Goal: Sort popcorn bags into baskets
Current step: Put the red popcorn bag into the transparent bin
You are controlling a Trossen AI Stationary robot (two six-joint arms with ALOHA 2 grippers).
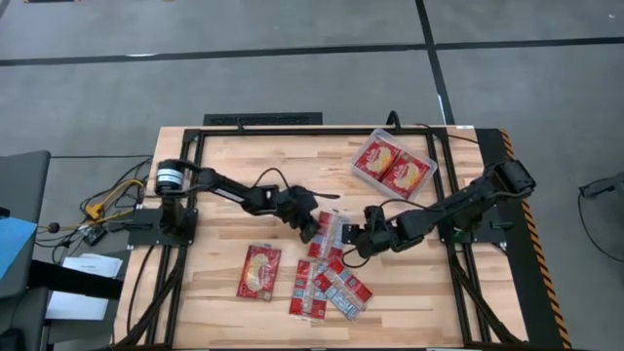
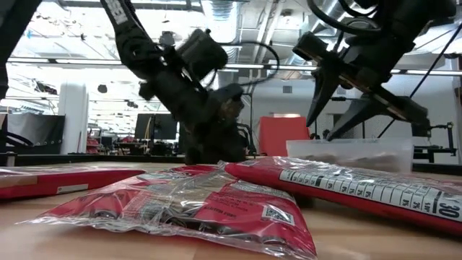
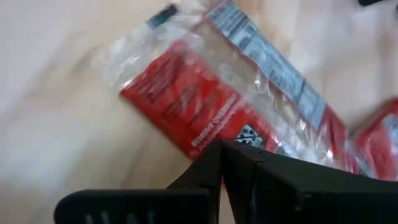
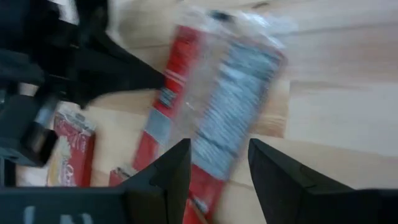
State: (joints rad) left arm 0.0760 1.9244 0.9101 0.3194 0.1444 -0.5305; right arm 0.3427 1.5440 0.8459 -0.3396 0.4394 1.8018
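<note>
target bag (image 1: 326, 234): lay at pile's top end, long axis toward the basket (image 1: 368, 142)
right gripper (image 1: 351, 237): fingers parted, empty, just beside it
left gripper (image 1: 310, 232): opposite side, spread unclear

Pale blond wooden desk (image 1: 224, 166), planked, framed in black, with orange-and-black hazard striping along the right edge. Flat red popcorn bags under clear shiny wrap: one (image 1: 260, 271) alone, red with a yellow-cream oval; a heap of several (image 1: 330, 285) with white and light-blue panels of small print. Shallow clear translucent plastic basket (image 1: 367, 143) with two red bags (image 1: 393, 167) inside, each with a cream-yellow oval. Dark, near-black arms, the left with a silver-and-blue band at its base; black fingers (image 4: 163, 182) in the right wrist view, over a red bag (image 4: 214, 112) with a grey-white printed panel. Grey floor crossed by dark lines.
</note>
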